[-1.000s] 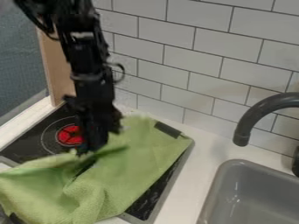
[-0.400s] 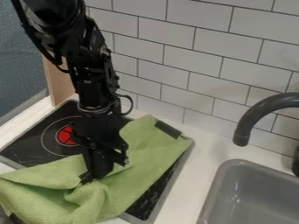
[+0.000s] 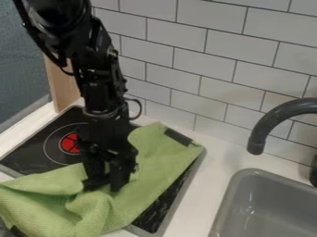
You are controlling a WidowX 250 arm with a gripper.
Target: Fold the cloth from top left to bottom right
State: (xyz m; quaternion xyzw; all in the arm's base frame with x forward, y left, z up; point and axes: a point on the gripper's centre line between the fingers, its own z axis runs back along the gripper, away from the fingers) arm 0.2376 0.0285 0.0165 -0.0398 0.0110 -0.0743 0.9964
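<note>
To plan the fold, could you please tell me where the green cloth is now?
In the camera view's lower left, the green cloth lies partly over the stovetop, beneath the gripper and left of the sink.

Green cloth (image 3: 145, 185), rumpled, partly folded over itself, draped across black stovetop; lower left possibly bunched.

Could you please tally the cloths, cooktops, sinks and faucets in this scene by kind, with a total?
Cloths: 1, the green cloth
Cooktops: 1, the black cooktop
Sinks: 1, the grey sink
Faucets: 1, the dark faucet
Total: 4
</note>
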